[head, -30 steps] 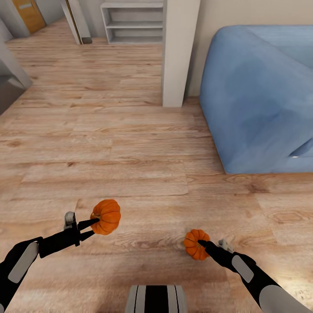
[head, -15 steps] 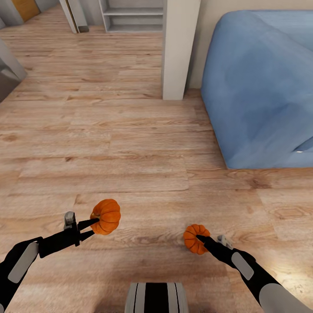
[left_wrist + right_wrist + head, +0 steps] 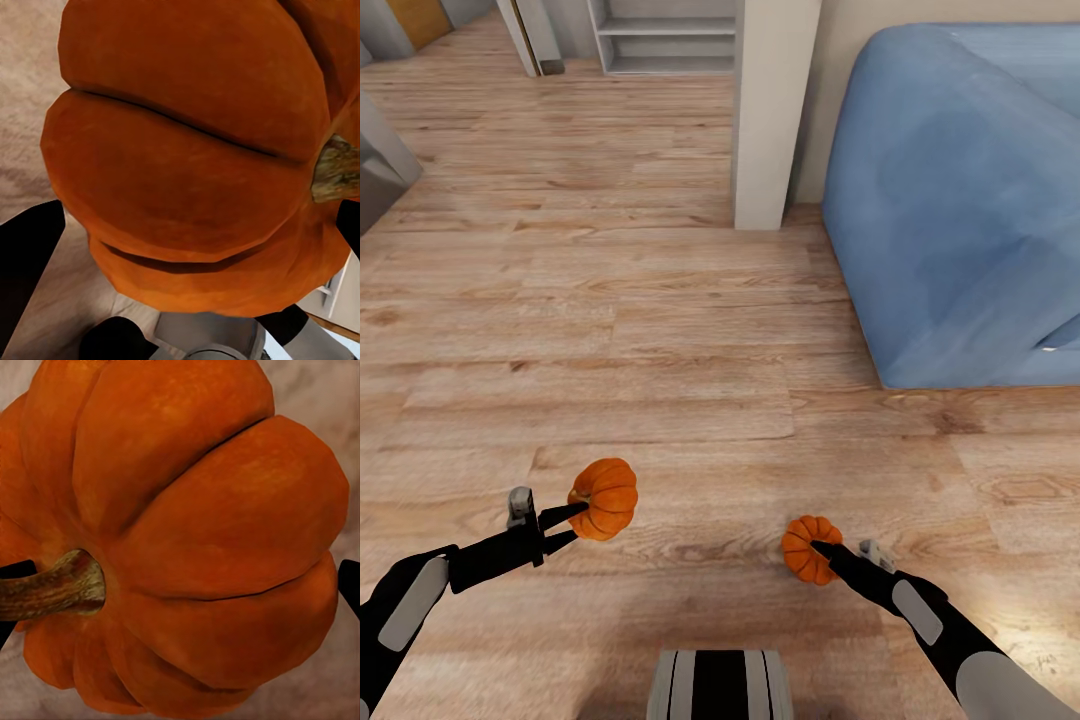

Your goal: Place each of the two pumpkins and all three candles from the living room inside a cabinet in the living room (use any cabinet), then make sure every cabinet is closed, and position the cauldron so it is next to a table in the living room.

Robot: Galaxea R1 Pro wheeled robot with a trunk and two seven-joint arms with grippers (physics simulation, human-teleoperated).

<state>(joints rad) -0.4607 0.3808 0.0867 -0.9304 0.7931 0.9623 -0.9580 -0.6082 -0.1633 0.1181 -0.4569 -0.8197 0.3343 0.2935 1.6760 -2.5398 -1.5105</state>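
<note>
My left hand point(image 3: 572, 523) is clenched on one pumpkin point(image 3: 605, 498), held off the wooden floor point(image 3: 660, 330) out to my left; its ribs and stem loom before the left wrist camera point(image 3: 195, 172). My right hand point(image 3: 822, 557) grips the other pumpkin point(image 3: 806, 548) low on my right. Both grips are at the fingertips, so I judge a jolt while driving could roll either pumpkin free. The blue sofa point(image 3: 960, 200) stands ahead to the right, where a wide turn might clip it.

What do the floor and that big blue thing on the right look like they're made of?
The pale brown plank floor looks like wood or wood-look laminate: visible grain, knots and board seams, with a low sheen. The large rounded blue sofa-like piece looks like soft matte fabric, with faint mottling and no gloss, though its exact material is uncertain.
</note>
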